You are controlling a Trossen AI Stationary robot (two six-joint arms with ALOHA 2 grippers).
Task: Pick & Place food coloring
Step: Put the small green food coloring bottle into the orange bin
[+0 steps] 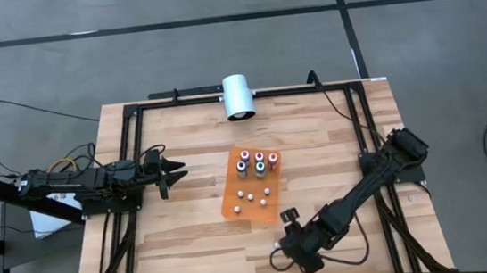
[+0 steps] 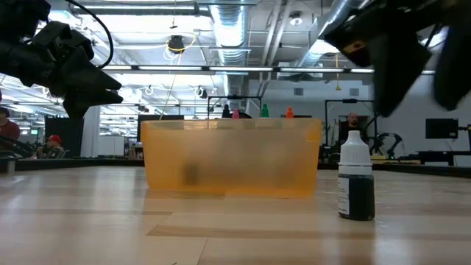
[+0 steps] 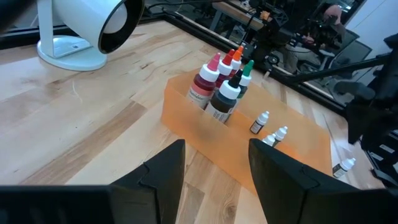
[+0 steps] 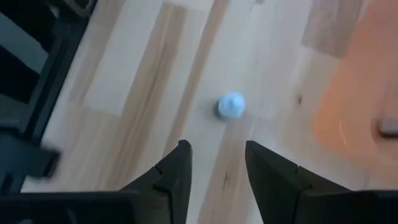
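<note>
We hold the right end effector (image 4: pixel 214 165), partly open and empty, above a lone upright bottle (image 4: pixel 231 106); descending off-centre could topple it.

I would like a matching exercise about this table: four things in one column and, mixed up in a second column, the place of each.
Things:
1. white cylinder
2. orange tray
3. lone bottle
4. left hand

Places:
a. on the bare wood beside the tray, near the right hand
b. at the table's far edge
c. in the table's middle, with bottles in it
d. left of the tray, pointing at it

Pairs: 1-b, 2-c, 3-a, 4-d
</note>
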